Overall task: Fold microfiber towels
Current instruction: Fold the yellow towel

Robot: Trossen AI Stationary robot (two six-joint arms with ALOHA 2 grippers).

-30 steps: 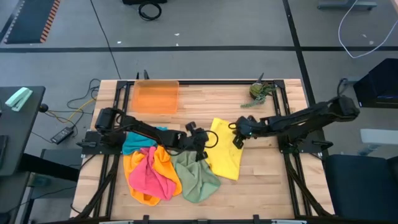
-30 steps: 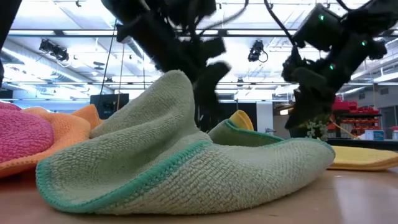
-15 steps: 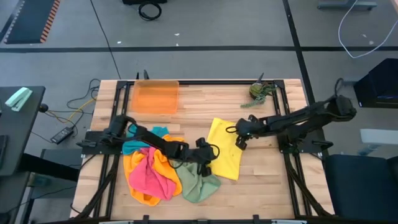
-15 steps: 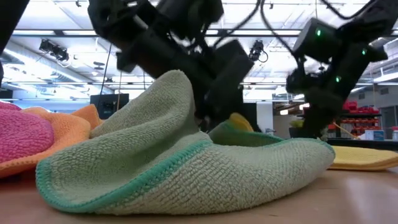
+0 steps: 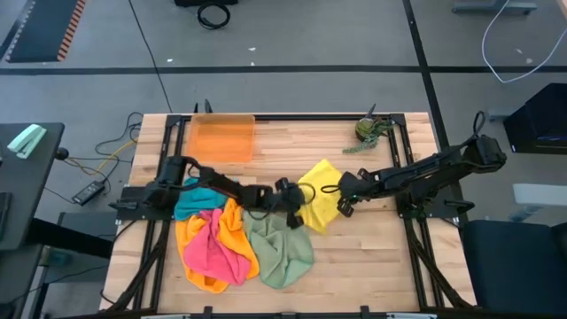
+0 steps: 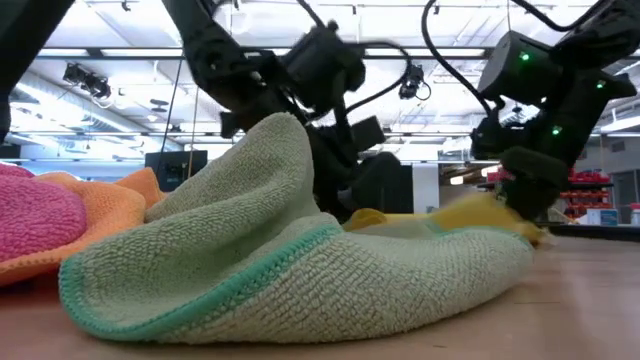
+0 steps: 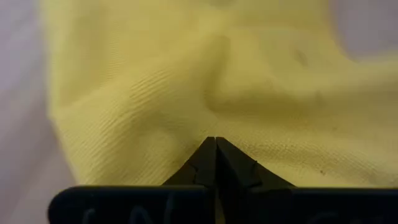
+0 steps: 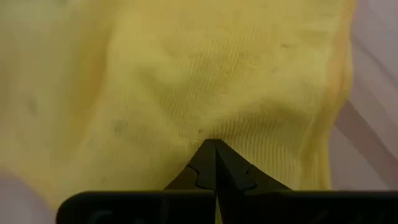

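On the left of the desk (image 5: 372, 257) we saw a heap of towels: teal towel (image 5: 197, 200), orange towel (image 5: 232, 232), pink towel (image 5: 213, 251) and green towel (image 5: 282, 252). Just right of the heap, the left gripper (image 5: 299, 197) was pinched together on the yellow towel (image 5: 321, 192) at its left edge. The yellow towel lay bunched near the desk's middle. The right gripper (image 5: 344, 197) was clamped on its right edge.
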